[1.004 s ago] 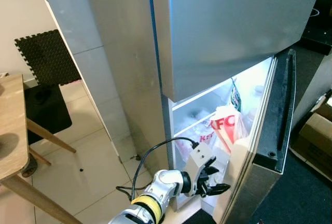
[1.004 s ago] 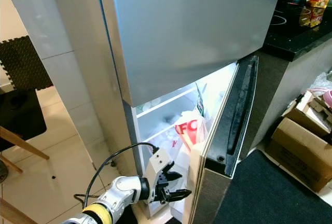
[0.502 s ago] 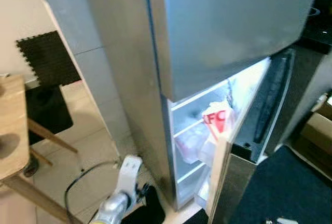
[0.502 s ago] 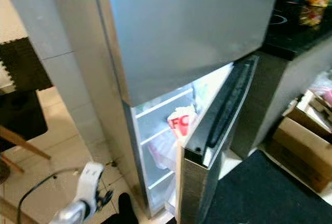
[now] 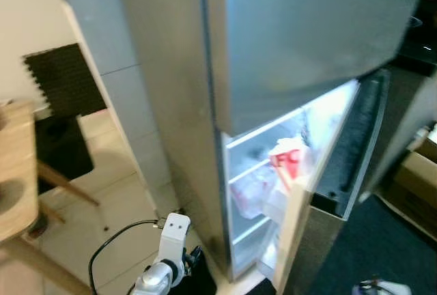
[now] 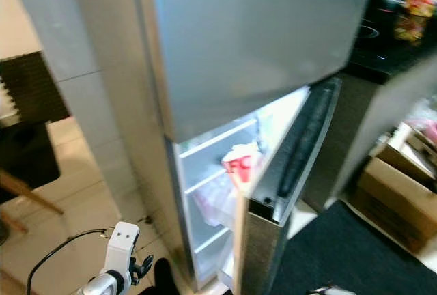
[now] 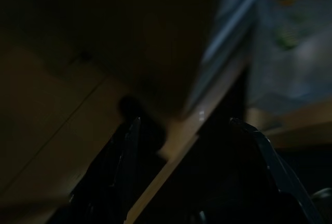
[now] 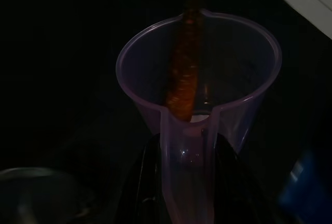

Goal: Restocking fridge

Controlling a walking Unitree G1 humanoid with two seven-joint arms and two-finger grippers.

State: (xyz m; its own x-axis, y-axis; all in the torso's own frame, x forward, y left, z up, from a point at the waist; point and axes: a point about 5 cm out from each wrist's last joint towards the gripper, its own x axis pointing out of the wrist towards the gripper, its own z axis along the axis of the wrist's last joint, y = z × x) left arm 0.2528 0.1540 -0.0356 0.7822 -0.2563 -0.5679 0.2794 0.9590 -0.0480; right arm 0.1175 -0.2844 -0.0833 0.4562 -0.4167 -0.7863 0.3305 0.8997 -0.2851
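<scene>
withdrawn from the fridge (image 5: 287,104), left pincer (image 7: 187,182) hangs released; right pincer (image 8: 181,193) grasps jug (image 8: 199,73).

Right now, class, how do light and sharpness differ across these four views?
Left and right eye views: softly motion-blurred, brightest at the lit fridge interior around the red-and-white bag. Left wrist view: dark and blurred, the left gripper a black silhouette. Right wrist view: very dark, yet the purple jug and its handle stand out clearly.
</scene>
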